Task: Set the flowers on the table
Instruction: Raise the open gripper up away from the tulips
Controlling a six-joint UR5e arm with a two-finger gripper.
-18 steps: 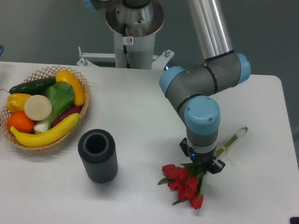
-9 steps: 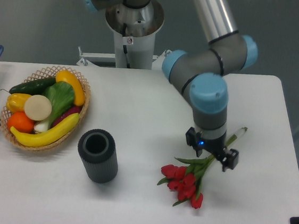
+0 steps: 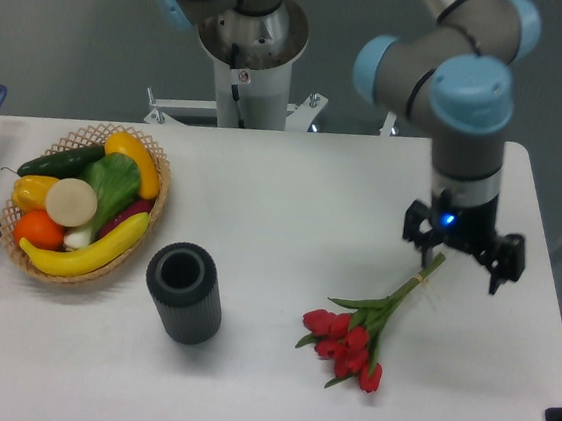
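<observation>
1. Viewing the scene from the fixed camera, we find the small bunch of red tulips with green leaves and stems (image 3: 360, 337) lying flat on the large white rectangular tabletop with rounded corners (image 3: 291, 212), blooms toward the near edge and stem ends pointing up and to the right.
2. We see the black two-finger gripper (image 3: 463, 258) of the grey-and-blue arm above the stem ends, its fingers spread apart and holding nothing; no fingertip touches the stem tips.
3. We judge the placement essentially done, so the main risk lies in the retreat: a finger that passes low over the stem ends could snag them and drag or swing the bunch across the table.
4. We note that the right-hand table edge lies fairly near the gripper, so a sideways pull on the stems could carry the bunch toward it.
5. We mark the dark grey ribbed cylindrical cup (image 3: 184, 293) standing upright, left of the blooms and apart from them; a sweep of the arm in that direction could topple it.
6. We regard the woven wicker basket of fruit and vegetables (image 3: 87, 200), well apart on the left, as unlikely to be disturbed.
</observation>
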